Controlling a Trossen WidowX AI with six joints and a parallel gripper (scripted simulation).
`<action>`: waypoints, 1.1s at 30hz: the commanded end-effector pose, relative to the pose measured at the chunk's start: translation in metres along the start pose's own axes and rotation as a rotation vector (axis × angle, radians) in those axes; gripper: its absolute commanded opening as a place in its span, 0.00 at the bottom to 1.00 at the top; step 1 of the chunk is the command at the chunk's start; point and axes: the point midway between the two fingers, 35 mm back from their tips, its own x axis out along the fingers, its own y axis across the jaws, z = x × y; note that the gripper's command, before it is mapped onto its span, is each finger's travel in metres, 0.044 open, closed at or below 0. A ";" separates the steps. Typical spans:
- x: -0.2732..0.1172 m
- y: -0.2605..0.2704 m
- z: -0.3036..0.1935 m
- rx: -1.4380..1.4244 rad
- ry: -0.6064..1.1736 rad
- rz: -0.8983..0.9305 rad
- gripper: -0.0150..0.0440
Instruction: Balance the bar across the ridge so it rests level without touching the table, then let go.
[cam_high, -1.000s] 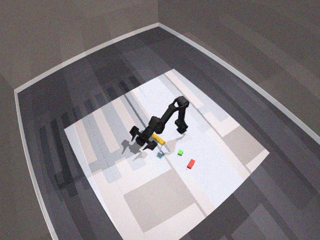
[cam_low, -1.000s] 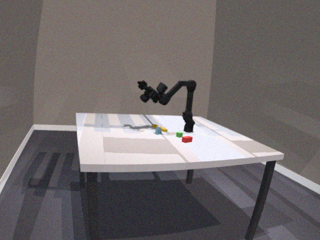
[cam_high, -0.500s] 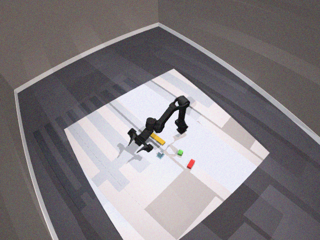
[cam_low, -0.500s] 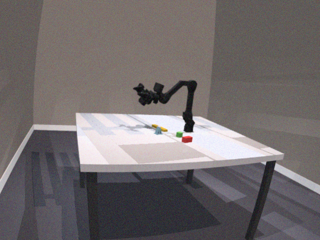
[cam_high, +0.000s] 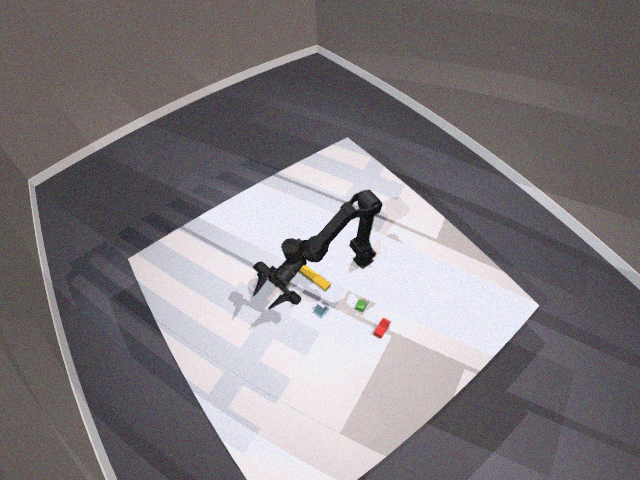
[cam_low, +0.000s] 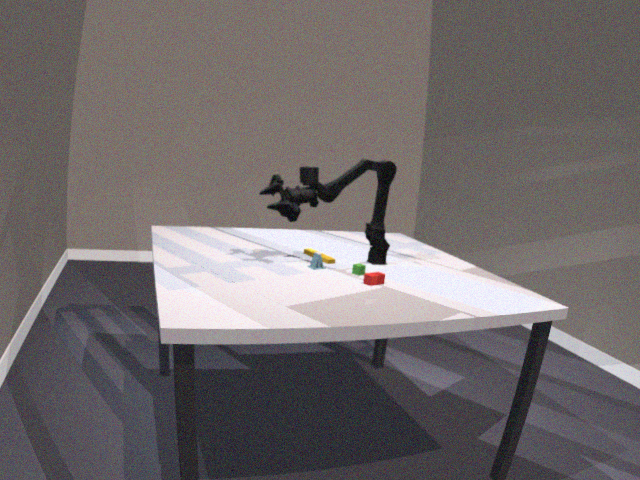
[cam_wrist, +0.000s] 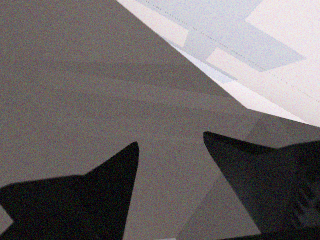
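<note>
The yellow bar (cam_high: 317, 279) (cam_low: 325, 257) lies on the table beside the ridge; in the top view the arm borders its upper left end and may cover part of it. The small blue-grey ridge (cam_high: 321, 310) (cam_low: 316, 262) stands on the table with nothing across it. My gripper (cam_high: 262, 301) (cam_low: 264, 199) (cam_wrist: 170, 141) is open and empty, high above the table, to the left of the bar and ridge in the top and exterior views. Neither bar nor ridge shows in the wrist view.
A green cube (cam_high: 360, 305) (cam_low: 358, 269) sits to the right of the ridge, near the arm's base. A red block (cam_high: 382, 328) (cam_low: 374, 279) lies beyond it, farther right. The wrist view shows a table edge and a wall past the fingertips.
</note>
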 end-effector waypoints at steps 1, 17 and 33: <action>-0.002 -0.001 0.012 -0.062 -0.084 -0.026 0.79; -0.032 -0.027 0.069 -0.273 -0.404 -0.254 0.79; -0.092 -0.057 0.106 -0.475 -0.635 -0.606 0.79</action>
